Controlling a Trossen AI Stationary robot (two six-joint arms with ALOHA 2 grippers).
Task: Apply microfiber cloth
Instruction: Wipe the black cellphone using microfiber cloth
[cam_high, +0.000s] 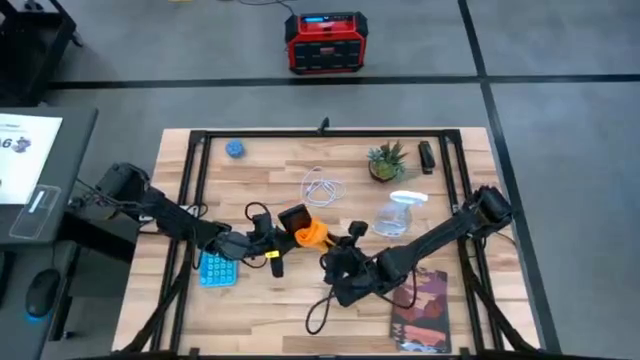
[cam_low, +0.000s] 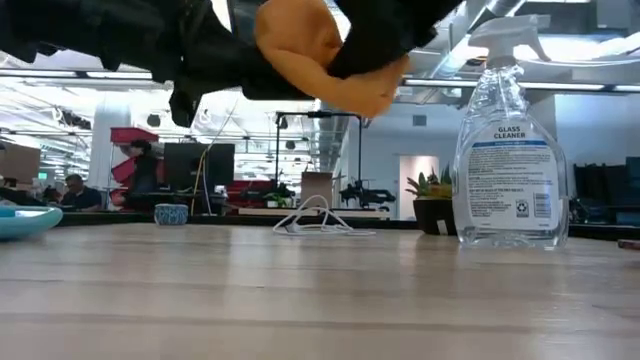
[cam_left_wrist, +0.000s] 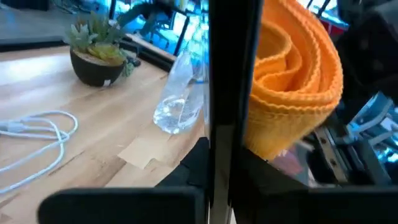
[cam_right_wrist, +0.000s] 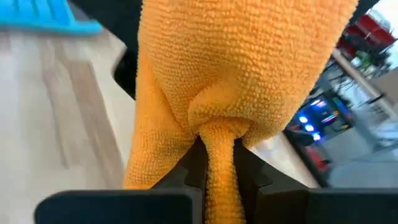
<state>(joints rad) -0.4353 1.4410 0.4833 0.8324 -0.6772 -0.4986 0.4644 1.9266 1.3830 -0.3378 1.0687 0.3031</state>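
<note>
The microfiber cloth (cam_high: 313, 235) is orange and bunched, and it hangs lifted above the table's middle (cam_low: 318, 48). My right gripper (cam_right_wrist: 219, 167), coming from the right, is shut on it. My left gripper (cam_high: 280, 236), coming from the left, is shut on a black smartphone (cam_high: 293, 218), which shows edge-on as a thin dark bar (cam_left_wrist: 232, 87) in the left wrist view. The cloth's folds (cam_left_wrist: 297, 74) lie close against one face of the phone; I cannot tell whether they touch. My left gripper pinches the smartphone's lower end (cam_left_wrist: 224, 158) between its two fingers, one on each flat face. The phone stands up out of the fingers, lifted clear of the table. My right gripper pinches a gathered fold of the cloth (cam_right_wrist: 219, 140) between its two fingers, several layers thick. The rest of the cloth bulges out beyond the fingertips, clear of the table.
A glass cleaner spray bottle (cam_high: 397, 215) stands just right of the grippers. A potted plant (cam_high: 386, 162) and a white cable (cam_high: 322, 187) lie farther back. A blue calculator (cam_high: 216, 268) lies near left, a dark reddish book (cam_high: 422, 312) near right.
</note>
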